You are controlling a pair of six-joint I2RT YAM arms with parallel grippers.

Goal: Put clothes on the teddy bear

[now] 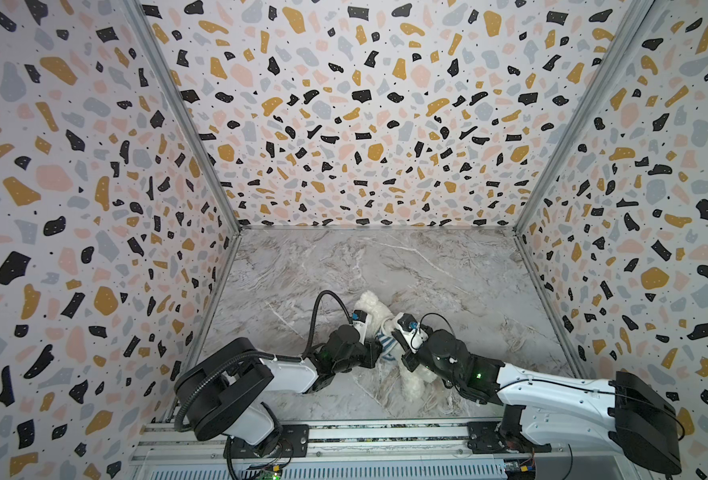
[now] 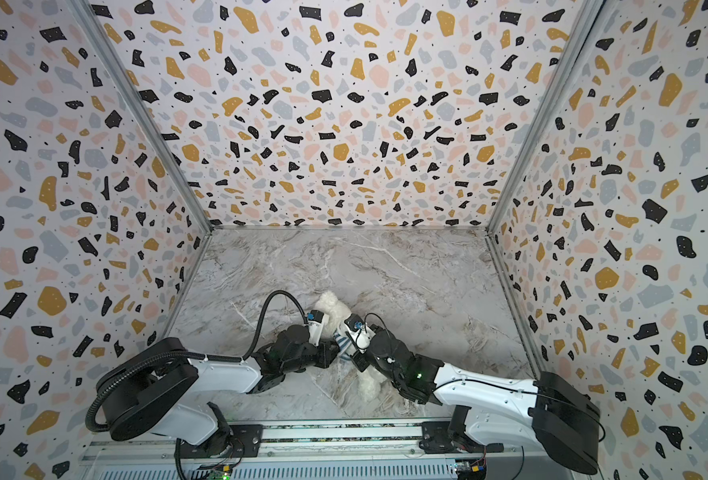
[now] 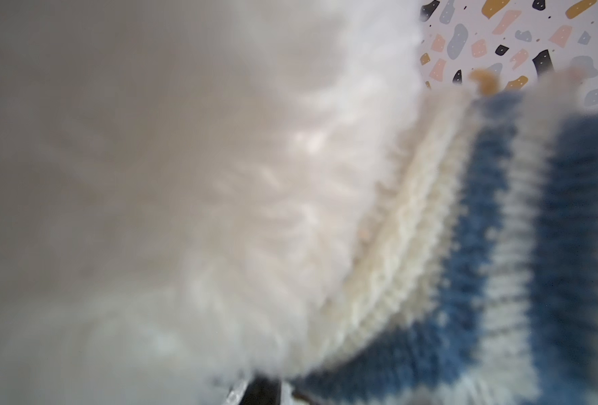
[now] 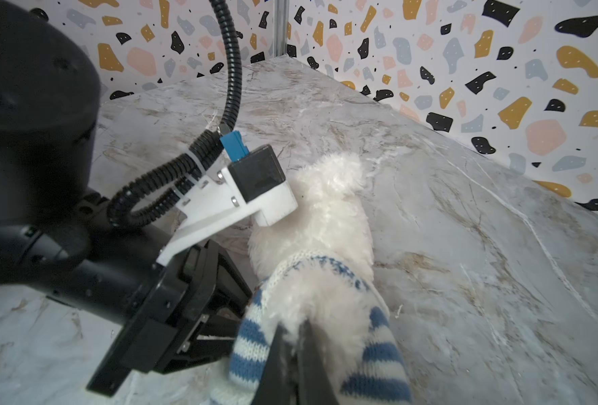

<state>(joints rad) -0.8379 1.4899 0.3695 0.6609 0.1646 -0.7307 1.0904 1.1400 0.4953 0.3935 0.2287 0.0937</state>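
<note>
Gripping one teddy bear point(image 4: 325, 210), one shirt point(image 4: 378, 354): two hands point(image 4: 234, 326) point(image 4: 290, 364).

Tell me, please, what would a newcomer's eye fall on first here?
First, the fluffy white teddy bear lying toward the front of the marble table, with a blue-and-white striped shirt around its body. The left end effector and right end effector meet at it. Loud terrazzo walls surround everything.

Wht teddy bear point(image 4: 325, 217), shirt point(image 4: 251, 336) partly on
</note>
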